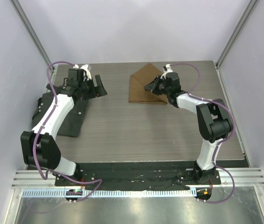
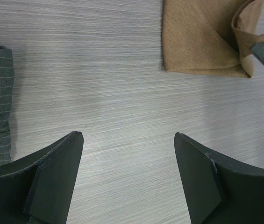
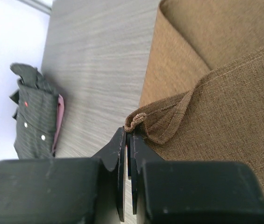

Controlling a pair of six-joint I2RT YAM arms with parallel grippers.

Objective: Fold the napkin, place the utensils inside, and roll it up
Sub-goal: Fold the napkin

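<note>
top external: the left gripper (image 1: 96, 90) stood wide open above the left side of the table (image 1: 122, 130), holding nothing, just right of a dark striped cloth (image 1: 68, 119). the right gripper (image 1: 150, 87) met the napkin (image 1: 141, 81), which lay folded at the far centre.
left wrist: both fingers (image 2: 57, 177) were well apart over the wood-grain table; the napkin lay far right.
right wrist: the jaws were pinched together on a raised, bunched corner of the napkin, above its flat layers.
</note>
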